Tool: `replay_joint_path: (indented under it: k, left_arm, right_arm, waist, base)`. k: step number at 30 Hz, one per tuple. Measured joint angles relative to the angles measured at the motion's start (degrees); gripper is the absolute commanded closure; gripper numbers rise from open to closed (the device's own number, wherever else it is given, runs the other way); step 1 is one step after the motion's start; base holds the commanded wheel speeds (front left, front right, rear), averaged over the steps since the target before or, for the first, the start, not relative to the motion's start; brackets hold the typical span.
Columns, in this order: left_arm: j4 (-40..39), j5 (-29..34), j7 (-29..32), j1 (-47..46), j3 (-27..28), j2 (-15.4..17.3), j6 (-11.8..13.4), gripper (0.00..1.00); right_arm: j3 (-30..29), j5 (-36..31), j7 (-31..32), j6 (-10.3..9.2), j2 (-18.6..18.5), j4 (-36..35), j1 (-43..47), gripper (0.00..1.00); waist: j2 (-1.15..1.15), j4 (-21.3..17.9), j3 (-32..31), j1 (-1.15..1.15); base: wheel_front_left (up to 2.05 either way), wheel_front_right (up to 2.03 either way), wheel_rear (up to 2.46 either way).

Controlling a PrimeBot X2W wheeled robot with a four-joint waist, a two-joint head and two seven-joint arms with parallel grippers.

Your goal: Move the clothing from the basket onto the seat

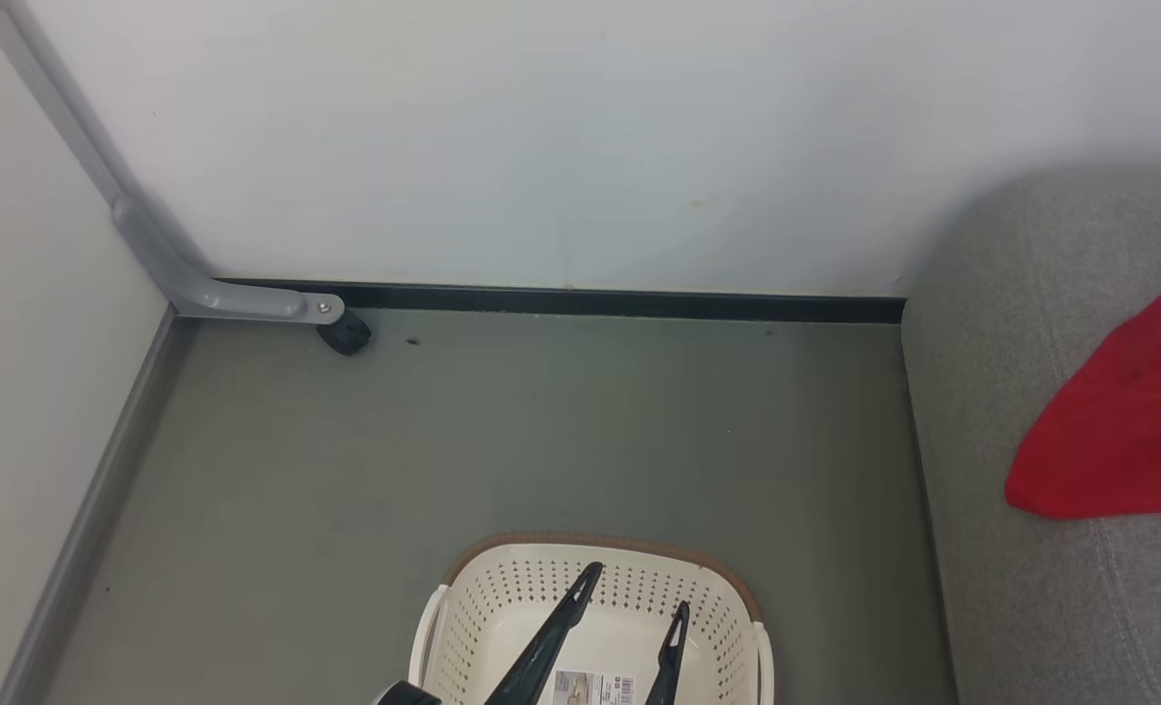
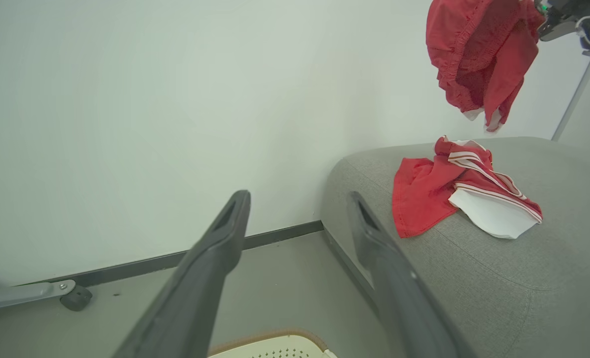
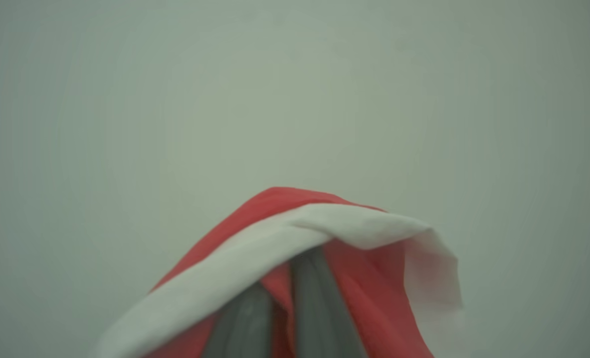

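Nearest, the basket (image 1: pixel 522 587) sits on the floor (image 1: pixel 541 431). Its visible bottom is bare but for a label (image 1: pixel 595 685), and its near part is cut off, so I cannot tell whether more clothing lies there. The left pincer (image 1: pixel 636 592) hovers over it, spread wide and holding nothing. To the right, the seat (image 2: pixel 499 278) carries one laid garment (image 2: pixel 424 199), red with white stripes, toward its left side. Farther and higher, the held garment (image 2: pixel 479 54) hangs bunched above the seat's far part. The right pincer (image 3: pixel 282 293) is pressed together on it. The risk, as I judge it, is that the cloth drapes over both right fingers, so on release it may cling and drag back off the seat. Let go too near an edge, it may slide to the floor. The right fingertips are buried in cloth, and the gap between held garment and seat is hard to gauge.
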Motion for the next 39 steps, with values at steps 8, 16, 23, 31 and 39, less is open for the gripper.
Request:
replay_joint_path:
  k: [8, 16, 23, 31, 39]
  left_arm:
    - [-0.15, 0.0, -2.07, -1.27, -2.07, 0.01, 0.0, 0.0]
    - [-0.25, 0.0, -3.48, -4.33, -4.98, 0.04, 0.0, 0.0]
    - [0.54, -0.3, -4.72, -8.33, -7.75, -0.01, 0.0, 0.0]
    - [2.61, -1.47, -5.48, -10.69, -9.05, -0.03, 0.0, 0.0]
    - [4.1, -2.25, -5.94, -11.64, -9.33, -0.03, 0.0, 0.0]
  right_arm:
    - [-3.69, 2.45, -0.01, 0.0, -5.44, 7.1, 1.31, 1.0]
    - [-7.08, 6.17, 0.0, 0.0, -9.31, 16.17, 3.25, 1.0]
    - [-4.97, 8.36, 0.0, 0.0, -10.9, 22.48, 2.5, 1.0]
    - [0.69, 10.6, 0.53, 0.01, -11.91, 25.08, -0.41, 1.0]
    - [4.57, 12.28, 3.68, 0.01, -12.2, 26.74, -2.92, 1.0]
  waist:
    - [0.0, -0.9, 4.29, 0.0]
    - [0.0, -1.13, 9.58, 0.01]
    - [0.0, -0.84, 14.09, 0.01]
    - [0.0, 0.33, 17.14, 0.01]
    - [0.0, 1.01, 17.56, 0.0]
  base:
    - [0.0, 0.0, 0.0]
    - [0.0, 0.0, 0.0]
    - [0.0, 0.0, 0.0]
    - [0.0, 0.0, 0.0]
    - [0.0, 0.0, 0.0]
